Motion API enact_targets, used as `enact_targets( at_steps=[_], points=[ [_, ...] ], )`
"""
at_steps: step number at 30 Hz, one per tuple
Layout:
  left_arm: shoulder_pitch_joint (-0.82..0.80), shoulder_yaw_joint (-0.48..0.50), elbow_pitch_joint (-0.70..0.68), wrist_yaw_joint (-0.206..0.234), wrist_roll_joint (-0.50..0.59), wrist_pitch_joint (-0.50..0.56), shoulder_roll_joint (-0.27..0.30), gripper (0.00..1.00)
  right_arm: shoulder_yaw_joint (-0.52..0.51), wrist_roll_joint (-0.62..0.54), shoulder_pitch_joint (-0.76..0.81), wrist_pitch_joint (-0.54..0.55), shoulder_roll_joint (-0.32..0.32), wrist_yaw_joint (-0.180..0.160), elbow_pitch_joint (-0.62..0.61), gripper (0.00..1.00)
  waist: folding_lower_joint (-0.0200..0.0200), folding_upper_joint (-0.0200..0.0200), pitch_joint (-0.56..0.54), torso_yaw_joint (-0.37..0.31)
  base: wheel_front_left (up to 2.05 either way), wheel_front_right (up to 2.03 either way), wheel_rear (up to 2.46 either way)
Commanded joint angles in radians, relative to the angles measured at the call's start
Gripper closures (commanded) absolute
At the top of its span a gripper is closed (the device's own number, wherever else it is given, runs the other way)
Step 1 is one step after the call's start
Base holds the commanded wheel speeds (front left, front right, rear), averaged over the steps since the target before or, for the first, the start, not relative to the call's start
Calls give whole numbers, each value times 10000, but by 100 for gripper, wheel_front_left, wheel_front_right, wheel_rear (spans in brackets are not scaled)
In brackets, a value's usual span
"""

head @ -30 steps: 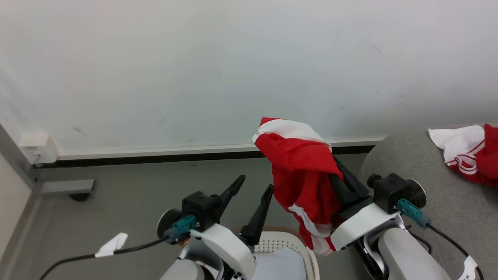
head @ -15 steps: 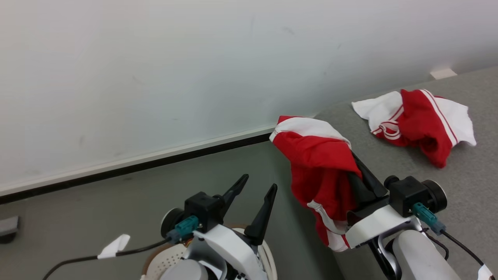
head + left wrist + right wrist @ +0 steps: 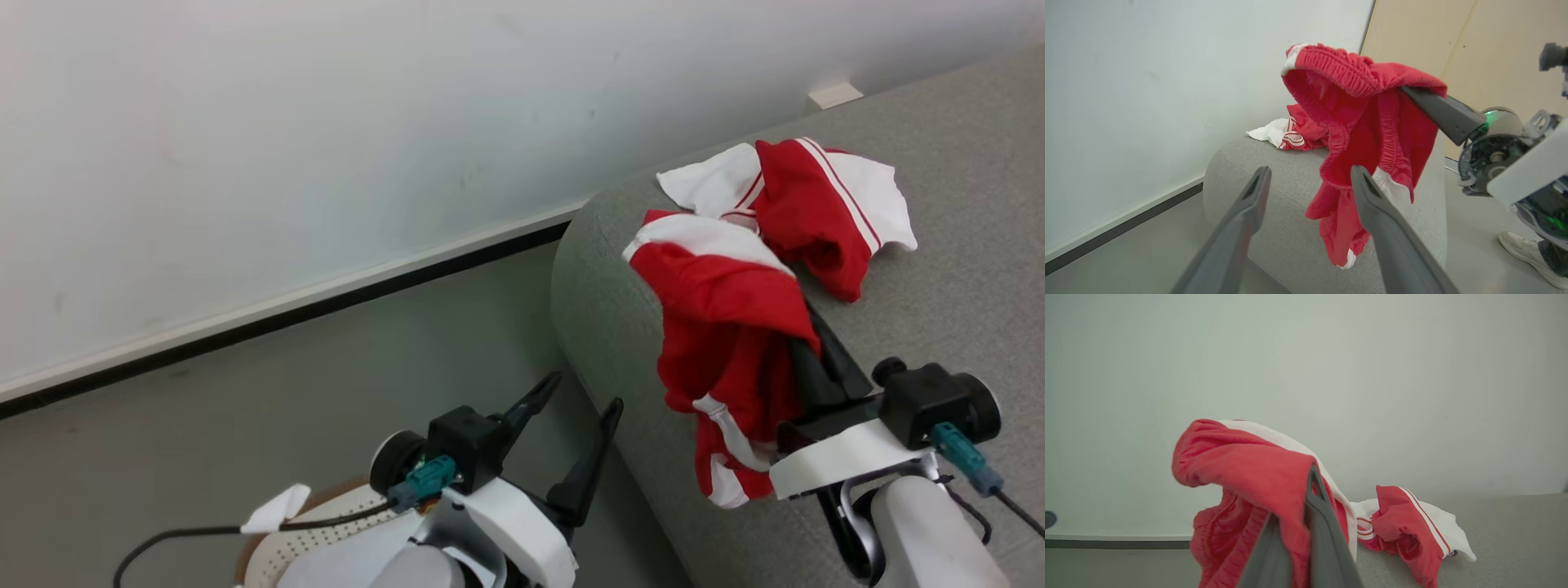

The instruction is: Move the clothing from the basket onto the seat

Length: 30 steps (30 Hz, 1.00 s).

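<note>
My right gripper [image 3: 812, 351] is shut on a red garment with white panels [image 3: 722, 318], which hangs from the fingers over the left edge of the grey seat [image 3: 963, 278]. A second red and white garment [image 3: 804, 204] lies crumpled on the seat just beyond it. In the right wrist view the shut gripper [image 3: 1312, 473] pinches the red cloth [image 3: 1249, 461], with the lying garment [image 3: 1404, 522] behind. My left gripper [image 3: 586, 392] is open and holds nothing, above the floor beside the seat. A part of the cream perforated basket [image 3: 282, 551] shows at the bottom left.
A white wall with a dark baseboard [image 3: 326, 294] runs behind the grey floor [image 3: 245, 408]. The left wrist view shows a beige panel [image 3: 1453, 41] past the seat [image 3: 1274, 179] and a person's white shoe [image 3: 1531, 257] on the floor.
The head view has swung right, so the basket slid to the lower left and the seat came in. The held garment now hangs over the seat's edge instead of over the basket.
</note>
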Motion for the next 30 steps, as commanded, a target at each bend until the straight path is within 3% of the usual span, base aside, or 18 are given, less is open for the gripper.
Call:
enact_targets(
  at_steps=[1, 12, 17, 23, 30],
  points=[
    [-178, -22, -80, -10, 132, 45, 37, 0, -150, 108, -113, 4, -11, -26, -96, 100, 1, 0, 311, 34, 0, 0, 0],
    [-1971, -174, -871, -421, 680, 706, 378, 0, -2692, -238, -2817, 6, -98, -25, -621, 100, 1, 0, 3569, 1096, 0, 0, 0],
    [-2829, -117, -1003, -636, 809, 742, 494, 0, -3956, -684, -4701, 318, -939, -26, -582, 100, 1, 0, 4733, 1622, 0, 0, 0],
    [-3394, 96, -1024, -679, 870, 647, 662, 0, -5497, -874, -6701, 1226, -2186, -26, -199, 100, 1, 0, 5398, 1992, 0, 0, 0],
    [-3520, 133, -943, -662, 755, 539, 684, 0, -7288, -1966, -7198, 1788, -3503, -26, 1080, 100, 1, 0, 5813, 2230, 0, 0, 0]
  ],
)
